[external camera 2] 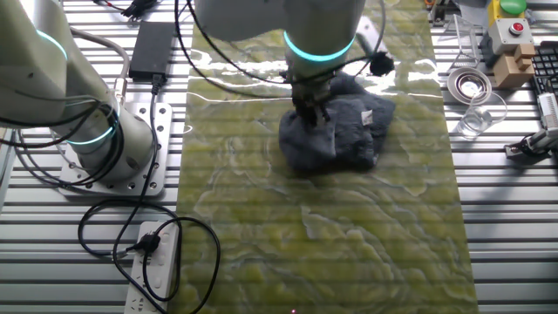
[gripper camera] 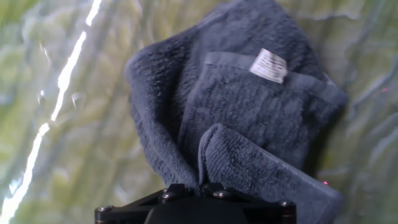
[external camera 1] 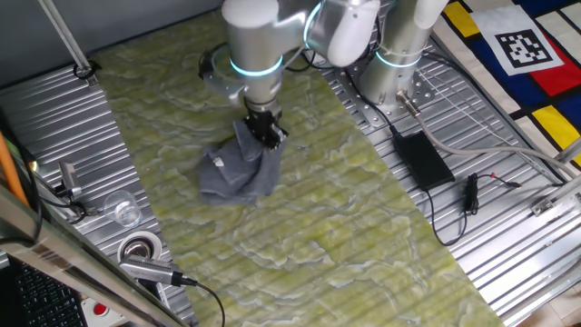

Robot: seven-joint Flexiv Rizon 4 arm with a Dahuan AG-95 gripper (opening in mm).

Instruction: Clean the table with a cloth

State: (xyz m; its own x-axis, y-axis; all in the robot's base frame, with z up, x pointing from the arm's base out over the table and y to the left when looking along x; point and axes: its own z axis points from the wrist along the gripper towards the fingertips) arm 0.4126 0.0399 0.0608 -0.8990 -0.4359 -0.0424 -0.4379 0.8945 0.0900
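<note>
Hand view: gripper (gripper camera: 202, 186) pinched tight on a raised fold of the cloth (gripper camera: 249, 118), fingertips buried in the pile. Rest of cloth lies crumpled on the table (external camera 1: 363, 227), toward the far end from the bare half. Judging by that, wiping looks barely begun; most surface unswept. Any dirt unreadable against marbling and glare.

The yellow-green marbled table (external camera 1: 363, 227) carries a crumpled blue-grey cloth (external camera 1: 238, 173) with a pale tag.
</note>
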